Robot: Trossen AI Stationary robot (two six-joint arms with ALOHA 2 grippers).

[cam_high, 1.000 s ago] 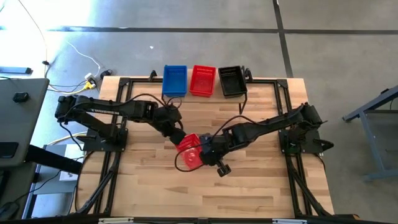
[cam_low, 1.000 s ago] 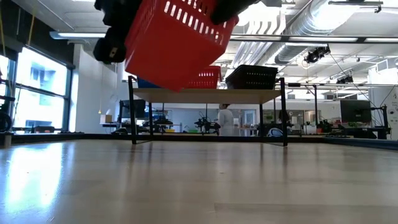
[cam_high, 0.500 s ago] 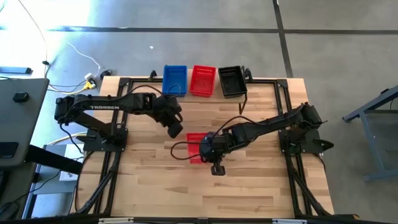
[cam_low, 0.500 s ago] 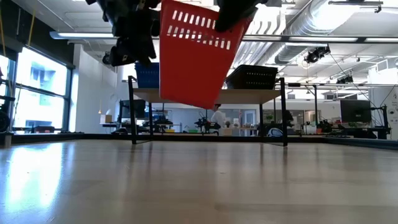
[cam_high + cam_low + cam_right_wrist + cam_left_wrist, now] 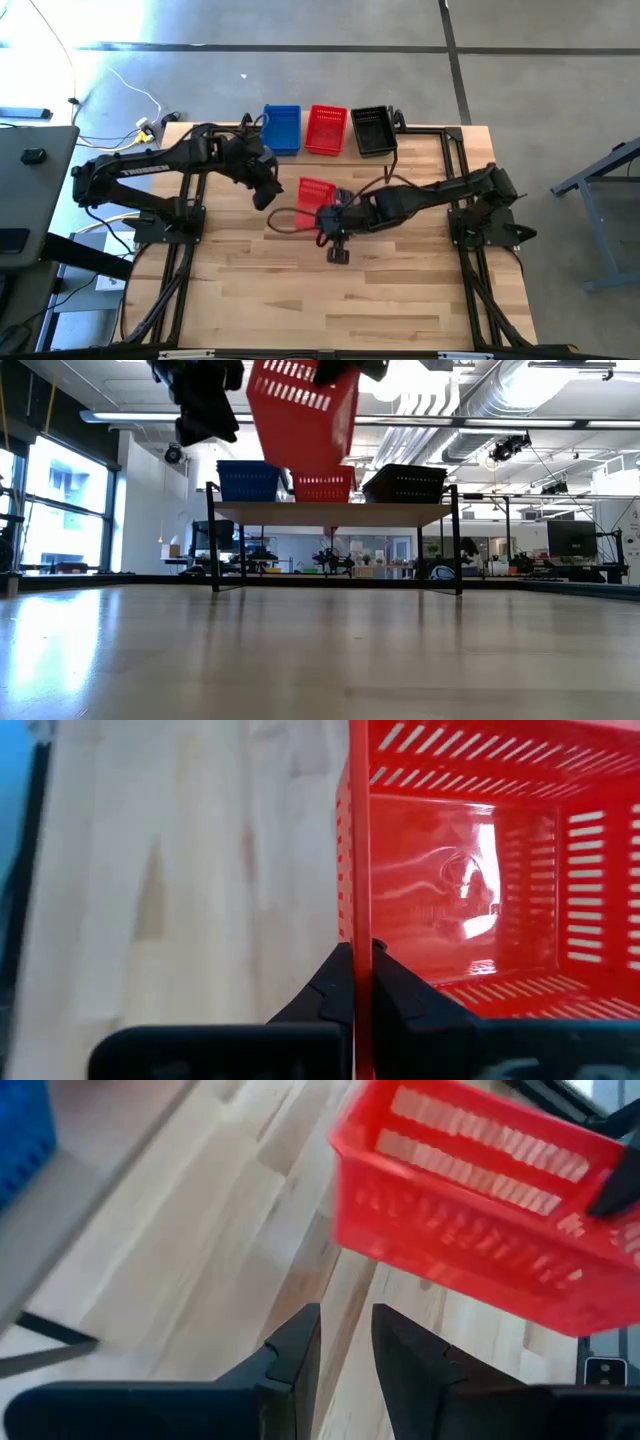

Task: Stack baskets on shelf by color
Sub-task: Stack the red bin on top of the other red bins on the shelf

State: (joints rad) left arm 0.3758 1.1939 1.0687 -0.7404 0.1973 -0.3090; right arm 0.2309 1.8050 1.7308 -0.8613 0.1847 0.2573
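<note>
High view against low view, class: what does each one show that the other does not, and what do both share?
Only the high view shows the right gripper shut on the carried red basket's wall, and the floor around the table.

Only the low view shows the basket lifted clear of the tabletop, the shelf on its thin legs, and the room behind.

Both show the left gripper empty and apart from the carried red basket, and blue, red and black baskets in a row on the shelf.

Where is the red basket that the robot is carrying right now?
High view: the carried red basket hangs mid-table in the right gripper, just short of the shelf.
</note>
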